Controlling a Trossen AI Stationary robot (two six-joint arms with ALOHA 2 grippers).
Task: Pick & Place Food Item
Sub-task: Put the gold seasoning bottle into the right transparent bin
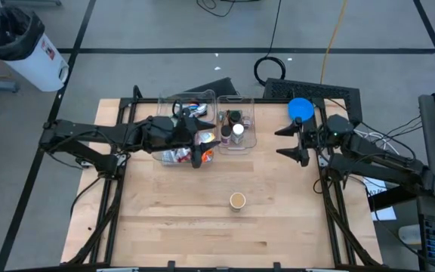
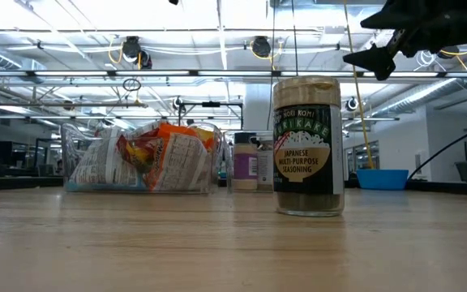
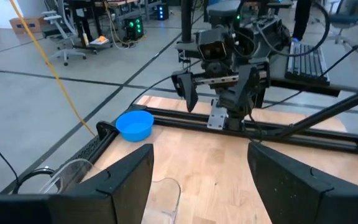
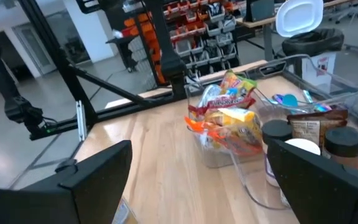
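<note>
A glass jar of Japanese seasoning [image 1: 237, 201] stands upright on its base on the wooden table, near the middle front; the low view shows its tan lid and dark label [image 2: 308, 146]. My left gripper [image 1: 205, 142] is open and empty, above the right end of a clear bin of snack packets [image 1: 181, 128]. My right gripper [image 1: 282, 142] is open and empty at the table's right, pointing toward the bins; it also shows high in the low view [image 2: 377, 55]. Each wrist view shows its own two fingers spread with nothing between them: the left gripper [image 3: 197, 180] and the right gripper [image 4: 197, 186].
A smaller clear bin [image 1: 236, 125] with bottles and jars stands right of the snack bin. A blue bowl [image 1: 300, 109] sits at the far right. Snack packets [image 4: 229, 121] fill the big bin. Bare wood lies around the jar toward the near edge.
</note>
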